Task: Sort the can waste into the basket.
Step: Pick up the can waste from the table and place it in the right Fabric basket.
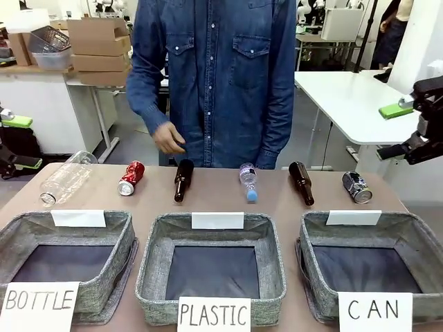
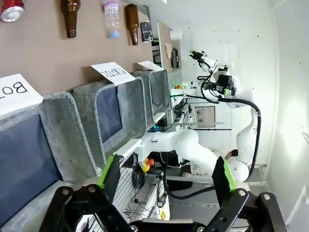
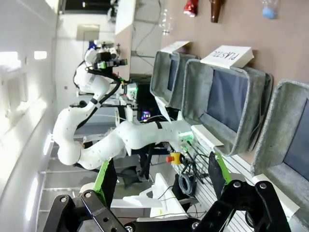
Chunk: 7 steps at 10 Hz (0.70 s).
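The red can (image 1: 130, 178) lies second from the left on the table and the dark blue can (image 1: 357, 187) at the far right, just behind the grey basket (image 1: 401, 223) signed "CAN". My left gripper (image 1: 15, 142) hangs open off the table's left side; my right gripper (image 1: 403, 131) hangs open off the right side, above and right of the blue can. In the left wrist view the open gripper (image 2: 166, 179) looks along the baskets, with the red can (image 2: 10, 9), the blue can (image 2: 146, 31) and the farthest basket (image 2: 161, 87). The right wrist view has its open gripper (image 3: 159, 179), the nearest basket (image 3: 280, 125) and the red can (image 3: 189, 7).
Between the cans lie two brown bottles (image 1: 183, 180) (image 1: 301, 182) and a small plastic bottle (image 1: 248, 182). Baskets signed "BOTTLE" (image 1: 121, 235) and "PLASTIC" (image 1: 270, 242) stand left of the CAN one. A person stands behind the table, hand (image 1: 168, 138) above the row.
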Motion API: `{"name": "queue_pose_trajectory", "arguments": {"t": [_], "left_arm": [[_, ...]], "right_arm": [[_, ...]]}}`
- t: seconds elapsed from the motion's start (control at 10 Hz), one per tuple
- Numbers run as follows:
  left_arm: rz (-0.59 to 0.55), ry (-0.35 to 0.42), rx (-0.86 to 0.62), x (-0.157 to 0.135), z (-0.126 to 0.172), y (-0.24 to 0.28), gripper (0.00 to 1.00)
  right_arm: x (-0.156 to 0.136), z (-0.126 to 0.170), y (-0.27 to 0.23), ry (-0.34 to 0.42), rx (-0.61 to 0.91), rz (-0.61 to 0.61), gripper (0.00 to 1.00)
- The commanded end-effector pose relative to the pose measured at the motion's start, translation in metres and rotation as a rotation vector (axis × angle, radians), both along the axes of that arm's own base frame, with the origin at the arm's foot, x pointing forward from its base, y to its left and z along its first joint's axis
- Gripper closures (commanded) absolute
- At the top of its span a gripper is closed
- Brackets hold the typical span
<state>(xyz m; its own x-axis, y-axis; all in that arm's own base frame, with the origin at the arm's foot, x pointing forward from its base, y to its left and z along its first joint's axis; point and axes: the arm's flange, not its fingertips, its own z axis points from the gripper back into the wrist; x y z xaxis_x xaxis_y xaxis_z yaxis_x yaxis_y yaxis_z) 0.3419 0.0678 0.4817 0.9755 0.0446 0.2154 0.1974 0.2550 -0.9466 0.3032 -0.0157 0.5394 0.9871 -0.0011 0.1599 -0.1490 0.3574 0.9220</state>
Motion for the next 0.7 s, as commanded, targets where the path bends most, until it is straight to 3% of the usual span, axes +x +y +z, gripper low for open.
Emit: {"name": "queue_pose_trajectory", "arguments": {"t": [0.0, 0.3, 0.4, 0.5, 0.6], "left_arm": [[-0.012, -0.022, 0.0, -0.0009, -0.0011, 0.0043, 0.0], [-0.012, -0.022, 0.0, -0.0009, -0.0011, 0.0043, 0.0], [-0.012, -0.022, 0.0, -0.0009, -0.0011, 0.0043, 0.0], [-0.012, -0.022, 0.0, -0.0009, -0.0011, 0.0043, 0.0], [-0.012, -0.022, 0.0, -0.0009, -0.0011, 0.0043, 0.0]], "right_arm": [[0.0022, 0.0012, -0.0011, -0.029, 0.025, 0.008, 0.0], [0.0022, 0.0012, -0.0011, -0.029, 0.025, 0.008, 0.0], [-0.0013, -0.0006, -0.0038, 0.002, 0.005, -0.003, 0.0], [0.0008, -0.0044, 0.0016, -0.003, -0.224, 0.004, 0.0], [0.0028, -0.0058, 0.002, 0.025, -0.444, -0.093, 0.0]]}}
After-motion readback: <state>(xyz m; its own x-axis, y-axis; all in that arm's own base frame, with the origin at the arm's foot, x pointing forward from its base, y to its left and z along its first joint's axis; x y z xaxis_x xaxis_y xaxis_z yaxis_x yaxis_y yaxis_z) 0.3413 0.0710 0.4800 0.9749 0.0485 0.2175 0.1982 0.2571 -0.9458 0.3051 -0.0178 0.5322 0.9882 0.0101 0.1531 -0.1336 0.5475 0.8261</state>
